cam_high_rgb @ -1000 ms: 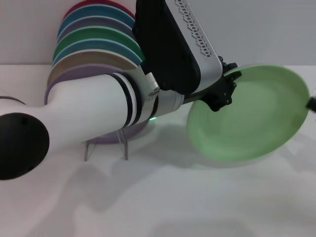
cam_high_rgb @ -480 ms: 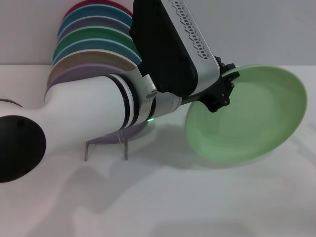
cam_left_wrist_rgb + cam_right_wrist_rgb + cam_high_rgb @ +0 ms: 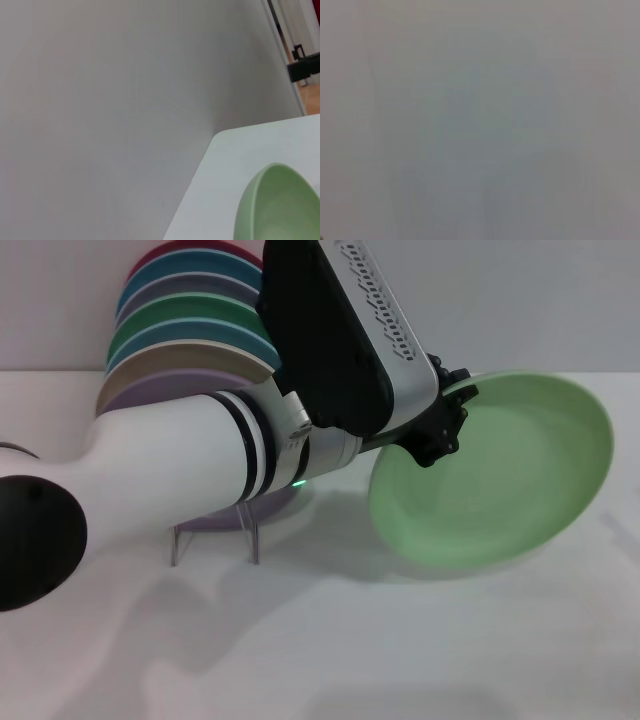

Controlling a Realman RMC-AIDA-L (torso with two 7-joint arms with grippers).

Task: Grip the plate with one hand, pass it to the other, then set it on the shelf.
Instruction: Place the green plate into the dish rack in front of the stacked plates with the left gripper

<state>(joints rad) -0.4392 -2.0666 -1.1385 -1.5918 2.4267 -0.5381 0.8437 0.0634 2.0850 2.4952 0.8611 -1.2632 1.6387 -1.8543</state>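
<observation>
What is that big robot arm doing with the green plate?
The robot's left claw is pinching the rim of the pale mint-green plate and holding it tilted in the air above the white table. Beside it, other colourful plates stand in a row in the wire rack. The right claw is not in view, so only the left arm has the plate. It is not on the rack yet.

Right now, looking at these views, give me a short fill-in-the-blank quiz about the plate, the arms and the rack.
1. The left gripper is clamped on the rim of the ____ plate.
2. The held plate is ____ the table, not resting on it.
3. The other plates stand on edge in the ____.
4. The ____ gripper is out of sight.

Answers: mint-green; above; rack; right
</observation>
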